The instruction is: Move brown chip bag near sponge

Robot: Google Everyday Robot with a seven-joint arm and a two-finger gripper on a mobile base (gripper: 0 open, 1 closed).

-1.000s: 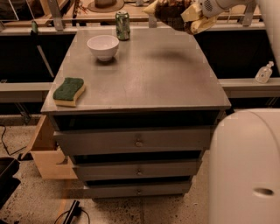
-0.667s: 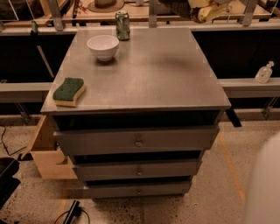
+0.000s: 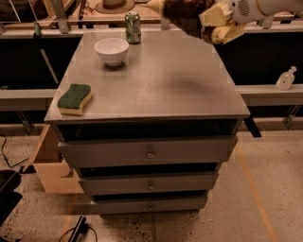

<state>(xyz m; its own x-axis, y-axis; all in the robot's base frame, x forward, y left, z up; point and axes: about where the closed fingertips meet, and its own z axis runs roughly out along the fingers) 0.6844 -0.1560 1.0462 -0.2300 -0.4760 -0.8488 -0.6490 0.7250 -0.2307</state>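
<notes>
Currently the gripper (image 3: pixel 212 26) hangs high over the far right corner of the cabinet (image 3: pixel 165 82), clenched on one end of the bag (image 3: pixel 182 10), which juts out sideways in the air, clear of the top. The sponge (image 3: pixel 75 98) lies at the opposite, near left corner, so the bag has the whole diagonal to cross, and most of the risk lies on that path. The hold looks to be on the bag's edge only; crinkled foil is slippery and slack, so a quick swing could let it slide out and drop short, or off the right edge to the floor. The bowl (image 3: pixel 111 49) and the can (image 3: pixel 133 27) stand at the far left, well apart from the sponge but near a line taken along the back; a low pass there could tip the can or push the bowl, so the safer route, in my judgement, runs straight across the bare middle. The sponge sits close to the left and front edges, which leaves little room beside it: set down too far left or too far forward, the bag would overhang and could fall. Coming down on the sponge itself could shove it off the corner. A release from too high may let the light bag bounce or skid away from the sponge, so it needs a low, gentle placing just to the sponge's right
</notes>
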